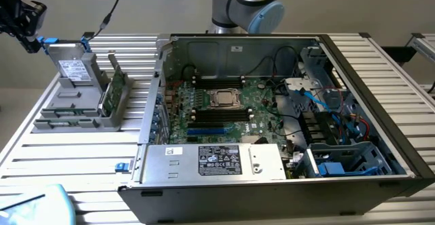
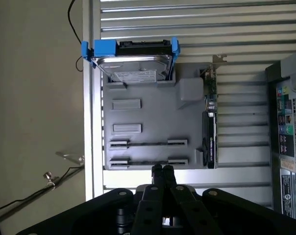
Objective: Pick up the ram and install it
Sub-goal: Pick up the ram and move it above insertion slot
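Observation:
My gripper point(image 2: 162, 171) hangs shut and empty high above a grey parts holder point(image 2: 153, 112). It shows as a black shape point(image 1: 30, 44) at the exterior view's upper left. Two slim sticks stand edge-on in the holder's front slots, and I take them for the ram point(image 2: 148, 144) point(image 1: 68, 114). My fingertips are over the holder's edge nearest these slots, well above them. The open computer case point(image 1: 272, 118) holds the green motherboard point(image 1: 255, 110) with long black memory slots point(image 1: 221, 114) beside the processor socket.
The holder also carries a hard drive point(image 2: 133, 68) in a blue frame and an upright green expansion card point(image 1: 114, 90). Inside the case are a power supply point(image 1: 217, 161), cables and drive bays. Everything rests on a ribbed metal table point(image 1: 75, 153).

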Tool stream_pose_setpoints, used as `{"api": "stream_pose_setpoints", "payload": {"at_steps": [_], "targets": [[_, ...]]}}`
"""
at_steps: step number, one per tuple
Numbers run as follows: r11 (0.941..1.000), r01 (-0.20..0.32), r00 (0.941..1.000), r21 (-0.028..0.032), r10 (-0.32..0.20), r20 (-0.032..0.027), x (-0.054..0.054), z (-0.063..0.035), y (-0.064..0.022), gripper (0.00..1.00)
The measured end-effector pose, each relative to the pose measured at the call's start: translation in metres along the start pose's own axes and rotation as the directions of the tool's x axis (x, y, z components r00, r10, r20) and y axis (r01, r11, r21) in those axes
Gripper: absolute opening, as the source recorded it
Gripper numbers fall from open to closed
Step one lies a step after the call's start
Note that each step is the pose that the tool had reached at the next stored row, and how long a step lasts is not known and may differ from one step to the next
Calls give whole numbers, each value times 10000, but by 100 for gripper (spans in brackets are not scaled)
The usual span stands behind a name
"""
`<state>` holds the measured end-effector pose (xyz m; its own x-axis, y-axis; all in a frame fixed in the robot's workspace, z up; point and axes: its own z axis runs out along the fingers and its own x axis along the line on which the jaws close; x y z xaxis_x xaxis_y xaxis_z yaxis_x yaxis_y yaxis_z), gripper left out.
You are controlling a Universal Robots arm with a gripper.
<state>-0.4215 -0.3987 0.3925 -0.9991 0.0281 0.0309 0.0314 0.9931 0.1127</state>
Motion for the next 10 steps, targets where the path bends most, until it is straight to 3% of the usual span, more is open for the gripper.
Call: {"api": "stream_pose_setpoints", "payload": {"at_steps": [5, 10], "targets": [[9965, 841, 9964, 23, -840, -101, 1, -1, 0, 10], [9858, 1679, 9856, 37, -1678, -201, 0, -1, 0, 10]]}}
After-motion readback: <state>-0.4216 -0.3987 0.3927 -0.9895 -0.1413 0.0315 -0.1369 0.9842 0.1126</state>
